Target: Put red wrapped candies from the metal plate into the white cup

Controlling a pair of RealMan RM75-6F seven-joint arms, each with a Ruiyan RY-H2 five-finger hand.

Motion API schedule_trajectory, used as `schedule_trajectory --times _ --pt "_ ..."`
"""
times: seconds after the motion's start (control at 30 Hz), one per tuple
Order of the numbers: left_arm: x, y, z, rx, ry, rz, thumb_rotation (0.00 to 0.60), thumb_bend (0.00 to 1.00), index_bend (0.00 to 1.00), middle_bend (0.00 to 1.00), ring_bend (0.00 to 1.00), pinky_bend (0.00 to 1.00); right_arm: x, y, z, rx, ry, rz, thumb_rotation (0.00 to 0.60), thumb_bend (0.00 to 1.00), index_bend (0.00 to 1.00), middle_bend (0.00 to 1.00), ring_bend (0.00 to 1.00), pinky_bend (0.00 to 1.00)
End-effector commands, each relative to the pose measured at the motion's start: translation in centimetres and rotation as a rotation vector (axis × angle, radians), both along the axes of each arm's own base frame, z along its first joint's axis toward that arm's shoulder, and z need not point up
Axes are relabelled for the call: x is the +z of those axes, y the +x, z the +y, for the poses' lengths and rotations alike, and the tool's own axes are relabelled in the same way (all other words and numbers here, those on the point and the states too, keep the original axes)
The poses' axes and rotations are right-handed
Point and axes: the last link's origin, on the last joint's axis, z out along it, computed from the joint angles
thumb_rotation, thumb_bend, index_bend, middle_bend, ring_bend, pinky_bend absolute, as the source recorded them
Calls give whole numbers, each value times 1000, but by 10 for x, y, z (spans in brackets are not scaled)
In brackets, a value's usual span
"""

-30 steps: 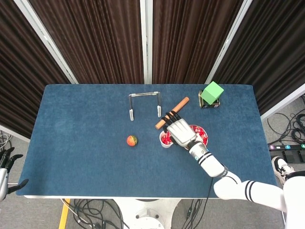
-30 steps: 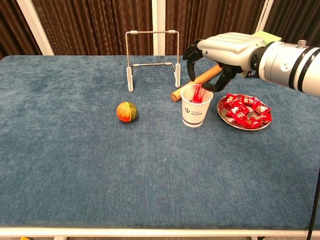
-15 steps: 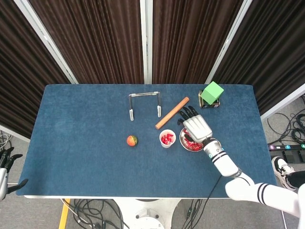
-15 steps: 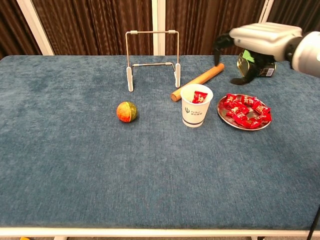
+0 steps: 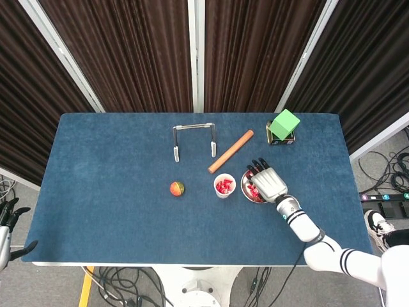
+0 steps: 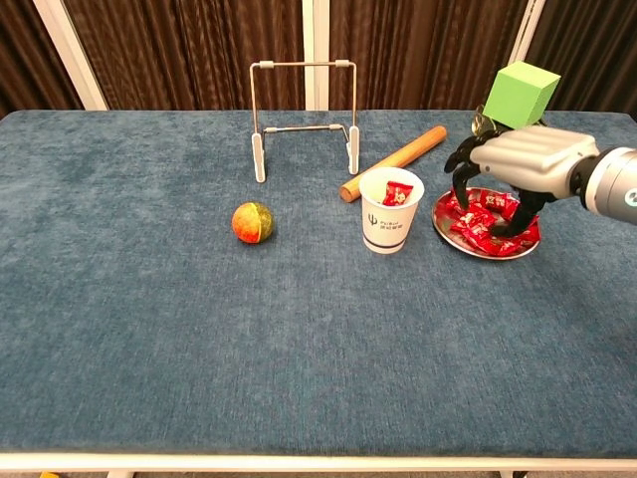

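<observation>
The white cup [image 5: 224,186] [image 6: 390,211] stands upright mid-table with red wrapped candies [image 6: 397,193] inside. Just right of it sits the metal plate [image 5: 245,194] [image 6: 485,255], heaped with red candies [image 6: 478,225]. My right hand [image 5: 269,181] [image 6: 520,165] hovers low over the plate, palm down. Its fingers are arched and apart, with the tips reaching into the candies. I see no candy gripped. My left hand [image 5: 9,217] hangs off the table's left edge, seen only in the head view, fingers spread and holding nothing.
A wooden rolling pin [image 5: 230,151] [image 6: 393,162] lies diagonally behind the cup. A wire rack [image 5: 193,141] [image 6: 304,119] stands further back. A small orange-green ball [image 5: 177,188] [image 6: 253,222] rests left of the cup. A green cube [image 5: 284,123] [image 6: 522,95] sits at back right.
My right hand left the cup, swung right and came down onto the plate. A candy that hung over the cup's rim now lies inside it.
</observation>
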Motion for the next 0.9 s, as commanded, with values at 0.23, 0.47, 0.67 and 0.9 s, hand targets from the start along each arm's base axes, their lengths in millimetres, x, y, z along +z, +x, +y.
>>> schedule_trajectory --times 0.23,0.47,0.67,0.9 --pt "0 -1 0 4 -1 -1 600 0 317 187 108 186 -19 -10 0 5 5 28 600 191 444 127 0 7" --pt "-1 -3 -1 8 -2 -5 600 0 317 187 108 187 -24 -9 -5 3 -3 20 600 311 505 138 0 8" --pt "-1 -3 0 5 0 -6 600 0 317 187 108 187 -10 -5 -10 11 -41 -12 600 382 568 153 0 9" --pt "0 -1 2 -6 0 -3 600 0 317 187 108 186 36 33 -8 81 -104 -171 600 382 568 157 0 8"
